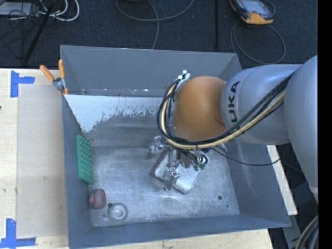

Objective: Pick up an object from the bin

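Scuffed grey bin (124,191) — tool (169,182) low inside.

Left side — green ridged strip (84,158), reddish ball (97,197), clear round cap (117,211).

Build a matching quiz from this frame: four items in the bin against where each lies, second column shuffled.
Items
1. green pad
2. reddish ball
3. round clear cap
4. pale block

Places
A. middle of the bin, at the tool
B. lower-left corner, closest to the near wall
C. flat along the left wall
D. just below the pad's near end

Pairs: 1-C, 2-D, 3-B, 4-A
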